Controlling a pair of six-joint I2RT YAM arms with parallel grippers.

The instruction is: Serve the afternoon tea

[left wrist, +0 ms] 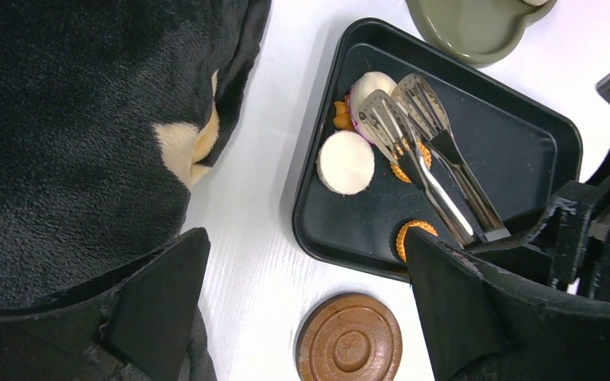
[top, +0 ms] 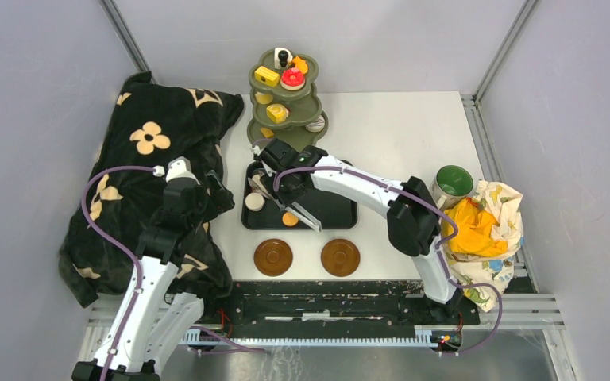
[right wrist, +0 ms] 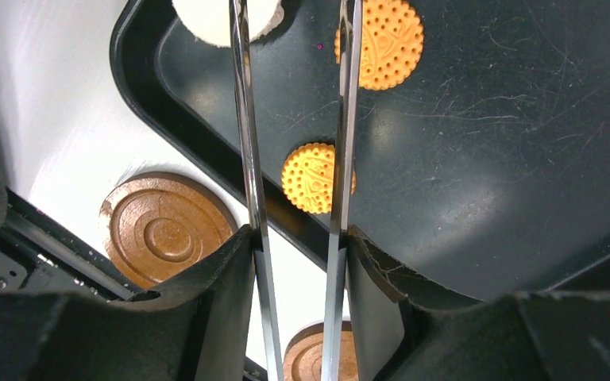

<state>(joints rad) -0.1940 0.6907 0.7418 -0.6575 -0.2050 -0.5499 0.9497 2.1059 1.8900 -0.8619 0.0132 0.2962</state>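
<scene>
The olive three-tier stand at the back holds several toy pastries. On the black tray lie a white round cake, a cream-and-purple cake and orange cookies. My right gripper is shut on the handles of the metal tongs, whose tips hover slightly apart over the cakes at the tray's left end. My left gripper hangs open and empty above the table left of the tray. Two brown saucers sit in front of the tray. A green mug stands at the right.
A black blanket with cream flowers covers the table's left side, under the left arm. A colourful cloth with a yellow piece lies at the right edge beside the mug. Grey walls enclose the table.
</scene>
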